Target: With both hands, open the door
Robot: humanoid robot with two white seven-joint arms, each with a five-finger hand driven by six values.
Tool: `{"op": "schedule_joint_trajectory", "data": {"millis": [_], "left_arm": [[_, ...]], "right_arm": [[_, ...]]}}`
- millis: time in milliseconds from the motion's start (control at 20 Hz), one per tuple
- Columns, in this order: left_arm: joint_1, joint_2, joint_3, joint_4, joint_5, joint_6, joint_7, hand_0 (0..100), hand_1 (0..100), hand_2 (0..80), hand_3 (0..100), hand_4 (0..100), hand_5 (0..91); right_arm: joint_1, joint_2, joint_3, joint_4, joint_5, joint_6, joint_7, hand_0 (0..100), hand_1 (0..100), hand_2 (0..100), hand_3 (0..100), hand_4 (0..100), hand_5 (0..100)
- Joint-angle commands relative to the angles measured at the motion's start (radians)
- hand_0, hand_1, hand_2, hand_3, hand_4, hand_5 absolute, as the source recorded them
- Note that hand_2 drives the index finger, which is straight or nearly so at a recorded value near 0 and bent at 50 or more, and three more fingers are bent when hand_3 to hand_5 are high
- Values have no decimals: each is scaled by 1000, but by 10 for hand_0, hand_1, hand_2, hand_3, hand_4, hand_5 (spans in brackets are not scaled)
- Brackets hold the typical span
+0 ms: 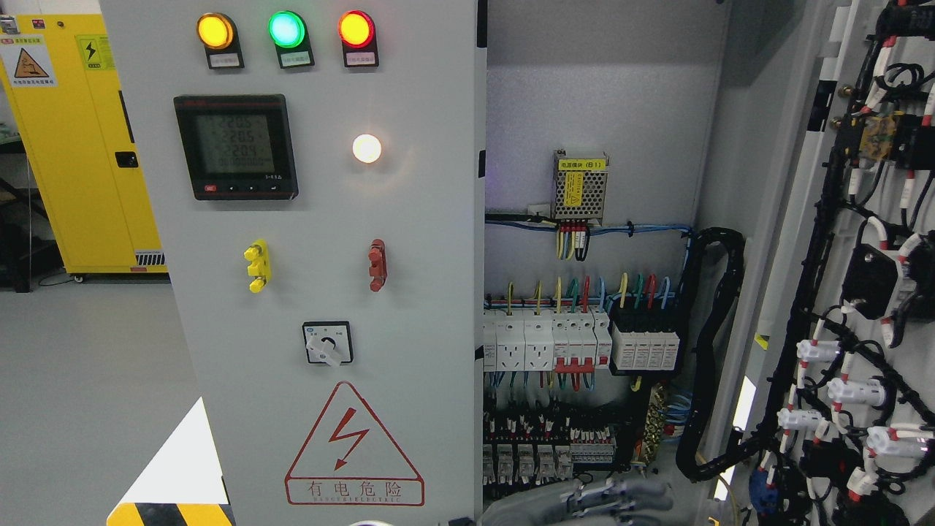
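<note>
The grey electrical cabinet has two doors. The left door [409, 241] is closed and carries four lit lamps, a meter [235, 146], two handles and a rotary switch [327, 343]. The right door [840, 292] stands swung wide open at the picture's right, its wired inner side facing me. A grey robot hand [599, 498] shows at the bottom edge in front of the open compartment, fingers [635, 502] stretched toward the right and holding nothing. It is my left hand.
Inside the cabinet are rows of breakers [577, 340], a power supply [581, 188] and a thick black cable conduit [719, 351]. A yellow cabinet [80, 146] stands at the back left on the grey floor [88, 380].
</note>
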Motion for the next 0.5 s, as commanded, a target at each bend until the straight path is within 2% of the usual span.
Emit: {"op": "schedule_joint_trajectory", "data": {"millis": [0,200,351,451], "left_arm": [[351,102,99,-39,-159,-80,-13,120,556,0,0,0,0],[517,83,159,179,-171,-232,-15,120,556,0,0,0,0],[541,68,168,439,-171,-320,-15,120,556,0,0,0,0],[531,1,173,695,-173,-404,-13,120,556,0,0,0,0]], "right_arm": [[9,0,0,0,0,0,-1,0,500,40,0,0,0],[9,0,0,0,0,0,-1,0,500,40,0,0,0],[9,0,0,0,0,0,-1,0,500,40,0,0,0],[9,0,0,0,0,0,-1,0,500,40,0,0,0]]}}
